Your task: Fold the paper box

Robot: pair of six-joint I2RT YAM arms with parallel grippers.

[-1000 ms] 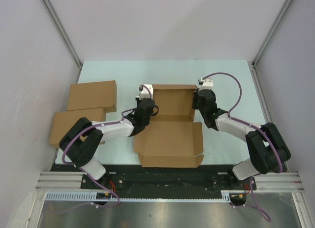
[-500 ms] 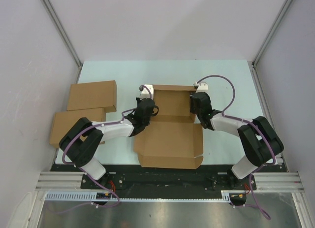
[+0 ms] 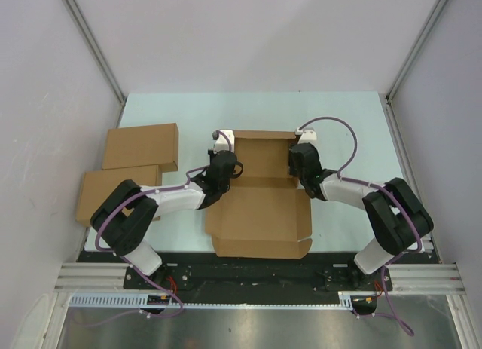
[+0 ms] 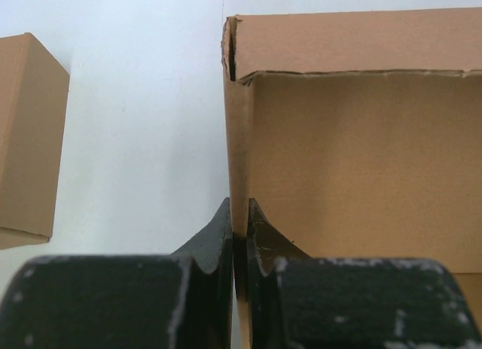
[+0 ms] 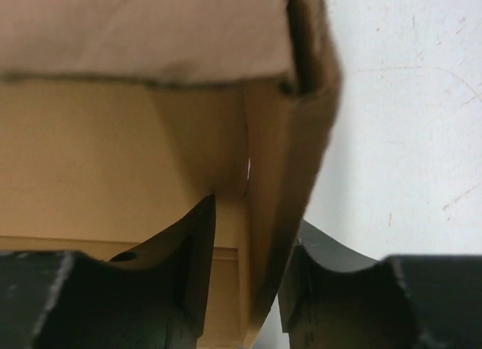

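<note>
**A:** Start nearest the arms. Where is the paper box?

**B:** The paper box [image 3: 260, 213] lies on the pale table [image 3: 339, 115], midway between the two arms. Its lid panel [image 3: 260, 225] is at the 6 o'clock end, just beyond the arm bases, lying flat and open with its inner face up

**A:** And past the lid?

**B:** At the 12 o'clock end is the tray part [image 3: 260, 154], with its walls standing. The far wall [image 4: 354, 44] is folded over double, and the left wrist view shows its rough lower edge

**A:** What about the left gripper?

**B:** The left gripper [image 4: 239, 206] is on the tray's 9 o'clock wall [image 4: 239, 138]. Its two fingers are pinched together on that upright wall, one outside and one inside, with the cardboard between them

**A:** And the right one?

**B:** The right gripper [image 5: 256, 213] is astride the 3 o'clock wall [image 5: 275, 176]. Its jaws stand apart and do not clamp. The inner finger [image 5: 192, 243] is clear of the cardboard, with a gap showing. The outer finger [image 5: 316, 266] is just beside the wall's outer face, and I cannot tell whether it touches

**A:** Anything else on the table?

**B:** Two finished cardboard boxes lie at 9 o'clock from the paper box, apart from it and by the table's left edge. The nearer box [image 3: 113, 192] is partly hidden by the left arm's elbow. The farther box [image 3: 141, 146] lies just beyond it, and their corners meet
</note>
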